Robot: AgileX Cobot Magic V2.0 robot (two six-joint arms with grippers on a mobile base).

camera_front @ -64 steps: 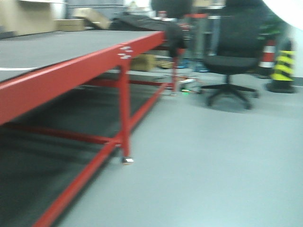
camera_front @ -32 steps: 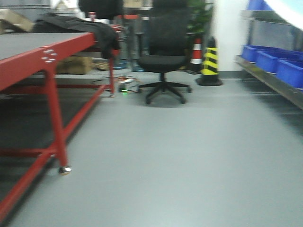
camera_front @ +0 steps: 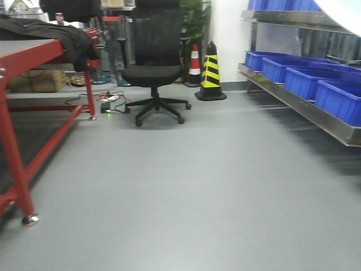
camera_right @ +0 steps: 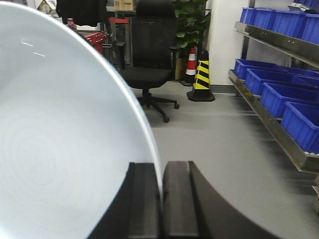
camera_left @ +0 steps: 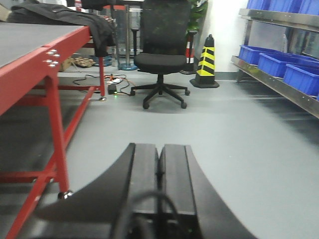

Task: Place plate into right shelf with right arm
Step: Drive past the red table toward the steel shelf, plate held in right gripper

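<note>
In the front view, the red-framed table point(camera_front: 14, 121) stands at 9 o'clock, with a black jacket point(camera_front: 53, 31) draped over its grey top and a cardboard box point(camera_front: 34, 81) under it. A black mesh office chair point(camera_front: 153, 62) on castors stands at 11 o'clock. Just right of it are a red-and-white cone point(camera_front: 194, 65) and a yellow-and-black striped cone point(camera_front: 211, 70), with a leafy plant point(camera_front: 194, 17) behind them. Smooth grey floor point(camera_front: 197, 186) lies open between the table and the right shelf point(camera_front: 307, 110) at 3 o'clock, whose brushed steel rail carries a row of blue bins point(camera_front: 307, 82).

Against half a second ago, the table has slid to the left edge, the chair sits further left, and far more of the shelf shows.

The left gripper point(camera_left: 159, 152) has its flat black fingers pressed together on nothing. The right gripper point(camera_right: 161, 172) is clamped on the rim of the plate point(camera_right: 60, 139), a glossy white disc held on edge and filling the wrist view from 7 to 11 o'clock, well apart from the shelf.
</note>
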